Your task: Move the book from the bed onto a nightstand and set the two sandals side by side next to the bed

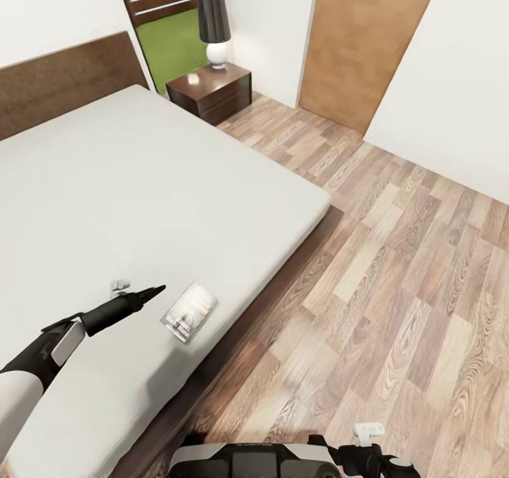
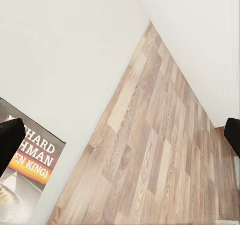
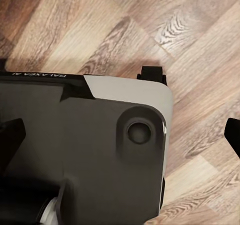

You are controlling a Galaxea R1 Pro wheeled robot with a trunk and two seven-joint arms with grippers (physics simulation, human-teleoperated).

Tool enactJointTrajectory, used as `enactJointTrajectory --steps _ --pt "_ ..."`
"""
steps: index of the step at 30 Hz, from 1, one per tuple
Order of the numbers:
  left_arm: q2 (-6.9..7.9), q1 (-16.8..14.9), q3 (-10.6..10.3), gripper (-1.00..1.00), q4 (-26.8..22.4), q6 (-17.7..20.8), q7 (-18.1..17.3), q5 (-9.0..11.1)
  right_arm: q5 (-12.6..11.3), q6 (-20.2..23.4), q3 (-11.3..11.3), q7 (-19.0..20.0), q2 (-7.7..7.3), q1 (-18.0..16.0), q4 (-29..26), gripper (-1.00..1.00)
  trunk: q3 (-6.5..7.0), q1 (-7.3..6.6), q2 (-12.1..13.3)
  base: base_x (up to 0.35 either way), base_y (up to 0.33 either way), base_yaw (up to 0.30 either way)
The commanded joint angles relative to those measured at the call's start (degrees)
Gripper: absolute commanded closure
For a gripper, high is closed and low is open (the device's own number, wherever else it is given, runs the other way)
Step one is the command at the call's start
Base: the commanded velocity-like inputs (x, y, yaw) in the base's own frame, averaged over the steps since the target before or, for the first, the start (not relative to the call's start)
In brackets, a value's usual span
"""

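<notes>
Left gripper (image 1: pixel 157 290), fingers spread and empty, hovers just beside the book (image 1: pixel 189 312) lying near the bed (image 1: pixel 141 181) edge. Step: reaching to grasp. Next: close on the book, carry it to the nightstand (image 1: pixel 212 90).

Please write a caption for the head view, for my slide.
Black left gripper reaches toward small dark paperback book near edge of grey-white bed.

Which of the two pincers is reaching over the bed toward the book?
The left pincer, stretched over the bed beside the book.
</notes>
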Motion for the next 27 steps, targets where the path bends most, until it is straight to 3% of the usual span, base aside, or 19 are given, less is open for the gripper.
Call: enactJointTrajectory --steps 1,12,17,20,21,25,26,27 --pt "0.10 -0.04 -0.33 -1.00 -0.11 0.71 -0.31 0.61 0.37 0.16 -0.48 0.44 0.04 -0.02 -0.22 -1.00 -0.15 0.03 -0.09 0.000 0.000 0.000" --pt "0.06 0.02 -0.33 -1.00 -0.59 1.14 -1.07 0.61 0.43 0.75 -0.41 0.37 -0.13 -0.13 -2.85 -1.00 -1.02 0.03 -0.09 0.000 0.000 0.005" --pt "0.03 0.04 -0.36 -1.00 -0.65 1.18 -1.17 0.61 0.50 6.31 0.21 0.33 0.17 -0.91 -7.78 -1.00 -1.43 0.03 -0.09 0.000 0.000 0.043" --pt "-0.02 0.04 -0.37 -1.00 -0.66 1.19 -1.18 0.61 0.39 12.43 2.81 0.36 1.00 -1.96 -13.31 -1.00 -1.67 0.03 -0.09 0.000 0.000 0.057" --pt "-0.02 0.04 -0.37 -1.00 -0.66 1.19 -1.18 0.61 0.39 12.43 2.81 0.36 1.00 -1.96 -13.31 -1.00 -1.75 0.03 -0.09 0.000 0.000 0.059" --pt "-0.10 0.05 -0.37 -1.00 -0.65 1.15 -1.08 0.62 0.23 19.53 9.37 0.36 2.92 -2.69 -19.94 -1.00 -2.08 0.03 -0.09 0.000 0.000 0.064" --pt "-0.10 0.05 -0.37 -1.00 -0.65 1.15 -1.08 0.62 0.23 19.53 9.37 0.36 2.92 -2.69 -19.94 -1.00 -2.16 0.03 -0.09 0.000 0.000 0.066" --pt "-0.11 0.05 -0.37 -1.00 -0.65 1.14 -1.05 0.62 0.16 20.86 11.14 0.33 3.38 -2.79 -20.98 -1.00 -2.24 0.03 -0.09 0.000 0.000 0.068"
